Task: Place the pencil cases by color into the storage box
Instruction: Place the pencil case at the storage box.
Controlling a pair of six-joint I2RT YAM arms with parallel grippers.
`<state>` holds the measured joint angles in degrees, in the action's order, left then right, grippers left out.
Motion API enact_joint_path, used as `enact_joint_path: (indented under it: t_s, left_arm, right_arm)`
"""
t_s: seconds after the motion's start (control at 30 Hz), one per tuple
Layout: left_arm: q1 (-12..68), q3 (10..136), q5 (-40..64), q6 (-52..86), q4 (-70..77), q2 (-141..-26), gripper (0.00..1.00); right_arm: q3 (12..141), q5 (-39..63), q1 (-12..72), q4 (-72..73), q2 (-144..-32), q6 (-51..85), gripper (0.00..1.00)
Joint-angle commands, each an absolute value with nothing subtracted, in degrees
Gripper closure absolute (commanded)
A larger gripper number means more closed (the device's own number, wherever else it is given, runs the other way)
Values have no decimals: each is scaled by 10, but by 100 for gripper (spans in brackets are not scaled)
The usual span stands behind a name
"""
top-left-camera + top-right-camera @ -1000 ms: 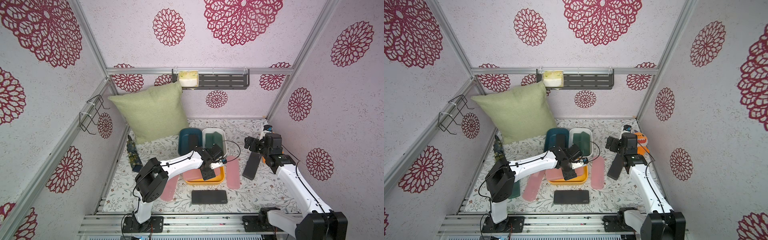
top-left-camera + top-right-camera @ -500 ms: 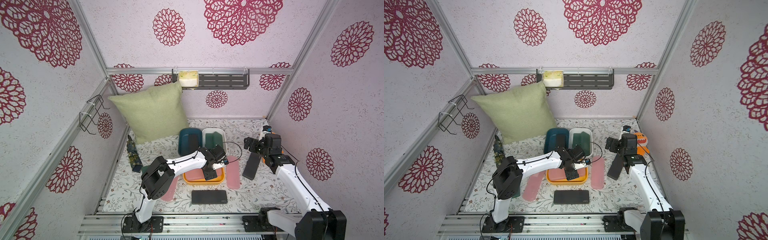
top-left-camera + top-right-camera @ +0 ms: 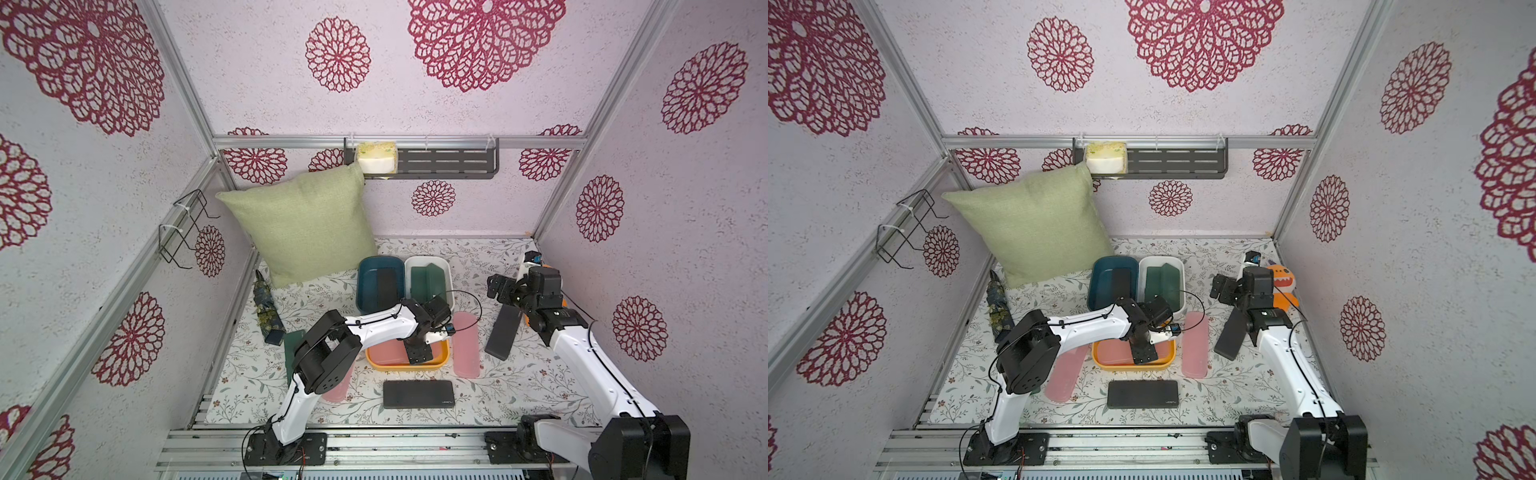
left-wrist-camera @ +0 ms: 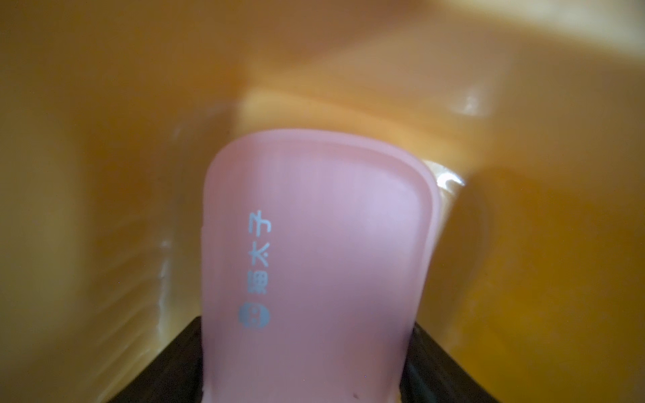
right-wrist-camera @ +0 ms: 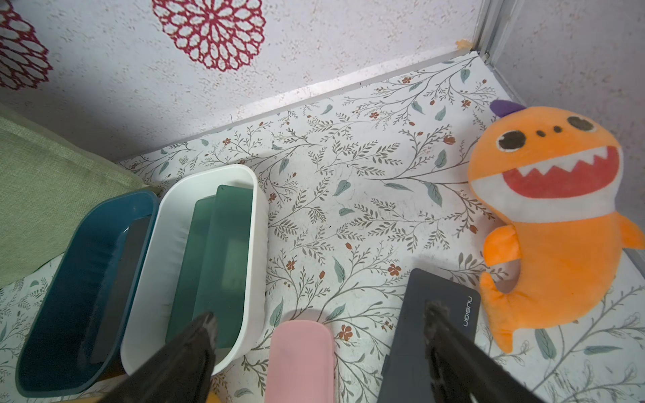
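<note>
Left wrist view alone shows the pink case (image 4: pixel 314 244) between the fingers of the left gripper (image 3: pixel 419 353), inside the orange bin (image 3: pixel 395 367); whether pinched, cannot tell. Right gripper (image 5: pixel 319 315) spread, empty. Blue bin (image 5: pixel 52 296): one black case (image 5: pixel 118 279). White bin (image 5: pixel 209 174): two green cases (image 5: pixel 223 251).

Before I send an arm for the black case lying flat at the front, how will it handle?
The black case looks stiff: straight edges, no sag, so it probably lifts without flopping. Lying flat on the table, it shouldn't roll or tip, though jaws may struggle to get under it. Its smooth face could be slippery.
</note>
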<state>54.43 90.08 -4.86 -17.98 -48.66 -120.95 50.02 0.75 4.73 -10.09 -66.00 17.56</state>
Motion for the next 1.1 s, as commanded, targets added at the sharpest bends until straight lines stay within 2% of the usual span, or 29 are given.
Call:
enact_joint_path:
  t_s: [0.0,0.1,0.13,0.17,0.77,1.07]
  left_arm:
    - [548,913,-51,-178,-481,-1222,17]
    - [548,919,-59,-170,-484,-1228,12]
    - [548,921,-61,-169,-485,-1229,5]
    - [548,922,-62,-170,-487,-1231,2]
    - [544,945,-144,-185,-502,-1183,3]
    - [544,933,-123,-184,-500,-1166,3]
  right_arm:
    - [501,15,44,-80,-659,169,5]
    - [501,16,43,-80,-660,169,5]
    - [501,17,43,-80,-660,169,5]
    - [502,17,43,-81,-661,169,5]
    - [508,-17,39,-103,-683,182,4]
    - [507,-46,37,-119,-715,192,3]
